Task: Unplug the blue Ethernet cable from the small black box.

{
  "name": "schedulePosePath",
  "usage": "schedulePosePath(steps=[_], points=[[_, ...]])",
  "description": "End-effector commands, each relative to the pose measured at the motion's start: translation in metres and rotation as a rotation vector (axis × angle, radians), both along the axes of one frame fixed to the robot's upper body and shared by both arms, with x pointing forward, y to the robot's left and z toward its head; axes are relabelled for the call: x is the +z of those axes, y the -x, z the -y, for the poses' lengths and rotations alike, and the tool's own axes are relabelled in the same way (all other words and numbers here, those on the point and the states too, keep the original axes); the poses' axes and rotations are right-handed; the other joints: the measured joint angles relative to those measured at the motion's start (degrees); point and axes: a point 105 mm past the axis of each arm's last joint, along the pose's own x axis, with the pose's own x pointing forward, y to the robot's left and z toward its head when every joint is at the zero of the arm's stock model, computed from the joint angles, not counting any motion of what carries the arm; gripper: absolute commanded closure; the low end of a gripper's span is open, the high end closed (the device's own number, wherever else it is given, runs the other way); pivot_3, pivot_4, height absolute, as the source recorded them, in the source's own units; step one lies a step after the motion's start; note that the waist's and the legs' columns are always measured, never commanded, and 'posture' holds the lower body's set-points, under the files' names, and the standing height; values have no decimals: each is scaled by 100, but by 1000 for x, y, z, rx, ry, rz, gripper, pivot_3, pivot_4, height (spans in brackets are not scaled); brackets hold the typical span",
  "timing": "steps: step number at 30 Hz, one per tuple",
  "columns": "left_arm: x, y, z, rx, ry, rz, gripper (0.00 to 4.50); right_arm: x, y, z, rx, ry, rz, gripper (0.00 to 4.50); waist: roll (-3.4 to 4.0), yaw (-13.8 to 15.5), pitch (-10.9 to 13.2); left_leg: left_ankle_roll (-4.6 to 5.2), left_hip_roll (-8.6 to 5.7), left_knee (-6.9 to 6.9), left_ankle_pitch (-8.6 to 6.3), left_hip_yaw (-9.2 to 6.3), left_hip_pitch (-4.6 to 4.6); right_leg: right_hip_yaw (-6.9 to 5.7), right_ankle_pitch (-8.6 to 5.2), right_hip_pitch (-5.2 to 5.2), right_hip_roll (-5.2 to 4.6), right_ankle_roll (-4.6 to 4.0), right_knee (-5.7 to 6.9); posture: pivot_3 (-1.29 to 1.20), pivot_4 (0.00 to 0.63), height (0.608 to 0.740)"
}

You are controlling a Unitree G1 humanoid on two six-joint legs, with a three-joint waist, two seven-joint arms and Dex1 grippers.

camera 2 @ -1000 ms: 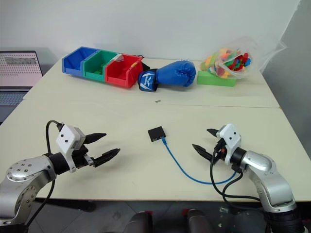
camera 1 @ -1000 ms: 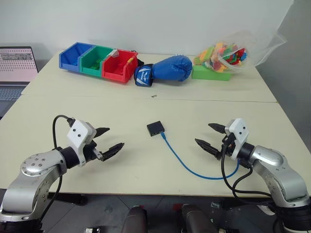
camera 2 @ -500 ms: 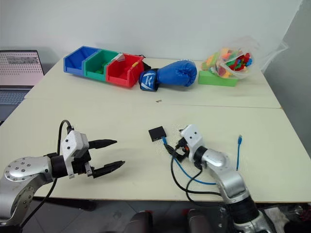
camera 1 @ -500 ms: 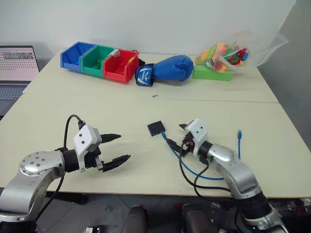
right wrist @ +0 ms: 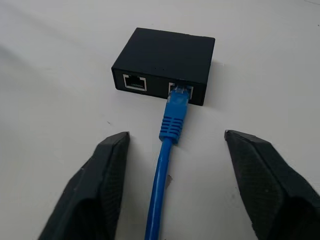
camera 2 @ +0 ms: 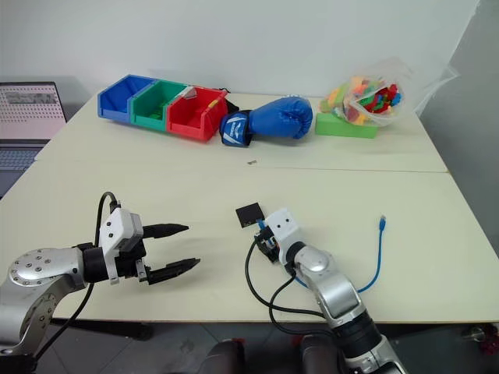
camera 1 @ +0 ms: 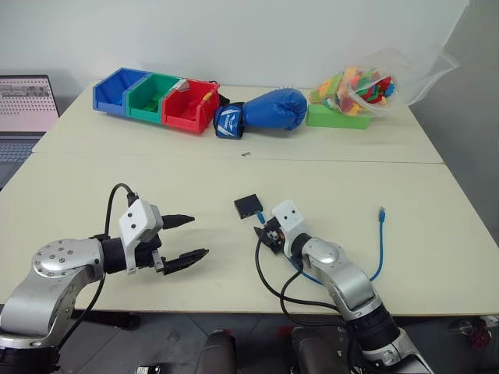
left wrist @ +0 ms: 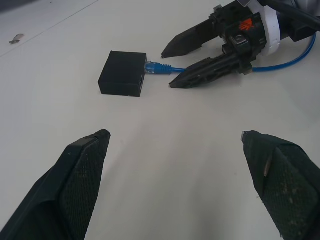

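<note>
the left gripper (camera 1: 184,238) was held low over the near left part of the table (camera 1: 93,187), its two black fingers spread wide apart and nothing between them. it was pointed toward the middle of the table, well apart from the small black box (camera 1: 249,206).

the right gripper (left wrist: 172,65) was positioned near the table's middle, just short of the box. its fingers (right wrist: 105,185) were parted, one on each side of the blue ethernet cable (right wrist: 162,185), and no contact with the cable could be seen in the right wrist view. the jaws were therefore open around the cable, not clamped on it.

the cable's plug was seated in one of the two ports on the box's near face; the adjacent port was unoccupied. from the plug the cable was routed back under the right gripper, curved along the table toward the right, and ended in a free plug (camera 1: 381,211) lying on the table surface.

the box was lying flat on the table, just beyond the right gripper's fingertips.

at the far side of the table were located three joined bins, blue (camera 1: 117,87), green (camera 1: 152,95) and red (camera 1: 190,103), a blue boxing glove (camera 1: 269,111) beside the red bin, and a green block (camera 1: 337,117) bearing a clear bag of coloured pieces (camera 1: 366,84). a laptop (camera 1: 23,105) was placed at the far left.
</note>
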Motion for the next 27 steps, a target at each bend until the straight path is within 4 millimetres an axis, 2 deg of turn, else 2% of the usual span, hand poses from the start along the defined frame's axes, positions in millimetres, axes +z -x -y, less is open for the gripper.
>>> schedulePosePath(steps=[1, 5, 7, 9, 12, 16, 20, 25, 27], points=[[1, -3, 0, 12, -7, 25, 0, -1, -6, 1, -29, 17, -3, 2466, 0, 0, 0, 0, 0, 0, 0, 0, 0, 0, 0, 0, 0, 0, 0, 0, 150, 740], [1, -5, -2, 34, 9, 22, 0, -3, -10, 5, -47, 45, 1, 3526, 0, 2, 0, 0, 0, 0, 0, -1, 0, -1, 0, 0, 0, 0, 0, 0, 150, 740], [1, -9, -6, 67, 37, 13, 0, -1, -11, 9, -32, 69, 25, 3902, 0, 3, 0, 0, -2, 0, 0, 0, 0, -2, 0, 0, 0, 0, 0, 0, 150, 740], [-7, -10, -11, 110, 67, -82, 0, 6, -12, 13, 16, 101, 77, 4365, -1, 19, -1, 0, -4, 0, 0, 0, -1, -2, 0, 1, -1, 0, 0, 0, 150, 740], [-8, -7, -8, 99, 130, -159, 0, 21, -7, 12, 144, 132, 172, 4395, 1, 31, 1, 0, -9, 3, 0, 0, -2, -5, 0, 2, -3, 1, -1, 0, 150, 740], [1, -9, -2, 69, 257, -248, 0, 44, 2, 15, 349, 217, 355, 4396, 2, 18, 2, 0, -8, 2, 0, 0, -7, -6, 0, -1, -3, 2, -2, 0, 150, 740], [14, -9, 13, 2, 373, -329, 0, 63, 16, 16, 581, 353, 584, 4396, 7, 10, 6, 1, -5, 3, 0, -3, -5, -10, -1, -1, 3, 1, 0, 0, 150, 740], [16, -6, 34, -72, 424, -395, 0, 88, 32, 14, 777, 415, 760, 4396, 6, -5, 6, 0, -6, 3, 0, -3, -5, -9, -1, 1, 3, 1, 0, 0, 150, 740], [18, -5, 42, -95, 450, -414, 0, 91, 36, 13, 819, 443, 801, 4396, 7, 8, 6, 0, -6, 2, 0, -5, -5, -10, 0, 2, 2, 1, 1, 0, 150, 740]])
